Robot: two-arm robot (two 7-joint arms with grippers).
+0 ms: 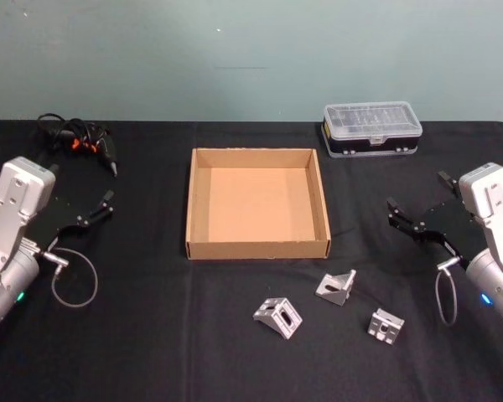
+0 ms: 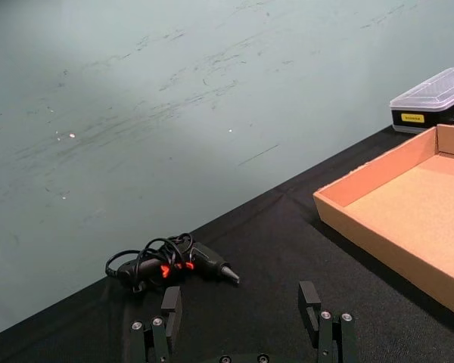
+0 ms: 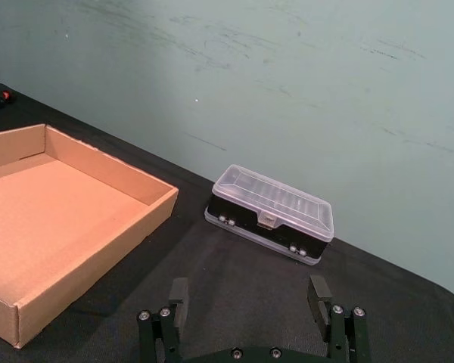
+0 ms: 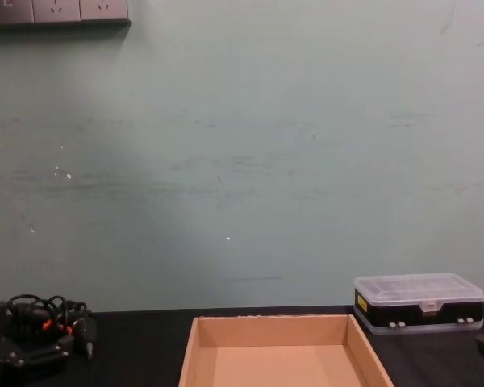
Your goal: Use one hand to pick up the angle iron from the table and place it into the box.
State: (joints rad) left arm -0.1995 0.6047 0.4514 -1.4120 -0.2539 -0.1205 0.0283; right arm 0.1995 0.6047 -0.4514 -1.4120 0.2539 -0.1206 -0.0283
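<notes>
While the left gripper (image 1: 81, 186) and right gripper (image 1: 417, 191) are hovering, jaws wide apart and empty, an angle iron (image 1: 336, 287) is lying on the tabletop (image 1: 151, 352) before the box (image 1: 257, 248), not yet picked, calling for a downward reach.

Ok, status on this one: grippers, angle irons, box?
Left gripper, right gripper open, out at either side, holding nothing. Three angle irons on table, just before empty box. Nothing between them.

The box (image 1: 257, 248) is matt cardboard, the angle iron (image 1: 336, 286) bright metal.
</notes>
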